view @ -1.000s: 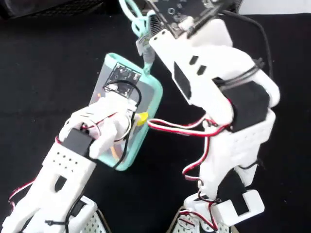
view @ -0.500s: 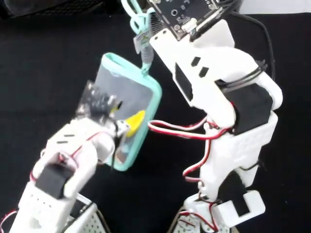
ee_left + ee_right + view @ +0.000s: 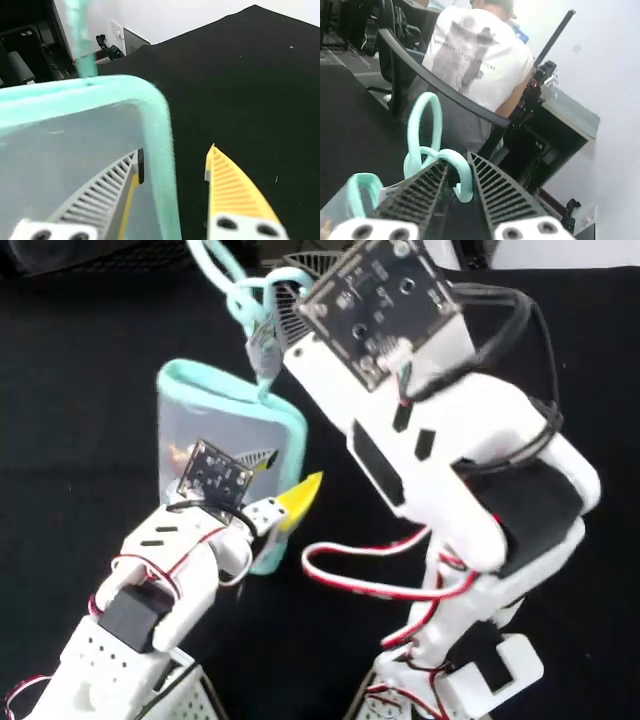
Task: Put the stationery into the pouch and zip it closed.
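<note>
Two arms, one pouch, seen from above the black table (image 3: 80,390).

**Left:** the left arm rises from the near left corner. The left gripper (image 3: 290,470) stands with its jaws spread apart, astride the pouch's long right-hand edge. One finger, grey and ribbed (image 3: 107,185), is in front of the clear wall. The other finger, yellow (image 3: 227,190), is outside, over bare table. The teal rim runs between the two without being pinched.

**Centre:** a single pouch (image 3: 200,375), with a clear face and a teal border, hangs above the table with its long side running away from the arms. Whatever it holds is too blurred to name.

**Top of the pouch:** one teal cord (image 3: 215,270), showing two loops, leads up from the far end of the pouch.

**Right:** the larger-looking right arm leans in over that end. The right gripper (image 3: 457,162) is clamped on the cord, its two black ribbed fingers almost meeting around one loop while the other loop stands free just beyond.

Two square camera boards (image 3: 380,305), one per wrist, face upward.
</note>
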You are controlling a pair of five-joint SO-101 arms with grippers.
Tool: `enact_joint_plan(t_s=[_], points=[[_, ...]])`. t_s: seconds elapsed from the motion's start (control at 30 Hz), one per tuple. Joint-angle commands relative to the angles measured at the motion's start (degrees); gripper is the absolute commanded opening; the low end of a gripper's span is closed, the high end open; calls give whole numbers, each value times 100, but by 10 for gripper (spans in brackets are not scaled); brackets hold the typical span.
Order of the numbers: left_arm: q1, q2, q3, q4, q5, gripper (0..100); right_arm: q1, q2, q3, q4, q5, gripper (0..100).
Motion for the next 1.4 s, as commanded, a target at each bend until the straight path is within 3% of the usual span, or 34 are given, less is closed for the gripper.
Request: enact_joint_plan(t_s=[0.0, 0.37, 0.77, 1.0, 1.27, 1.37], points=[[66, -62, -48, -141, 44, 228, -176, -224, -356, 26, 44, 12], [-1174, -62, -40, -703, 35, 228, -360, -426, -391, 229, 281, 12], [-1657, -62, -233, -756, 26, 228, 9, -602, -356, 176, 290, 12], [-1455, -114, -198, -668, 44, 227, 0, -576, -338, 237, 290, 12], [-1200, -976, -1393, 1538, 44, 228, 18, -549, 75, 202, 440, 12], [-954, -1653, -1543, 1996, 35, 228, 18, -549, 92, 202, 440, 12]])
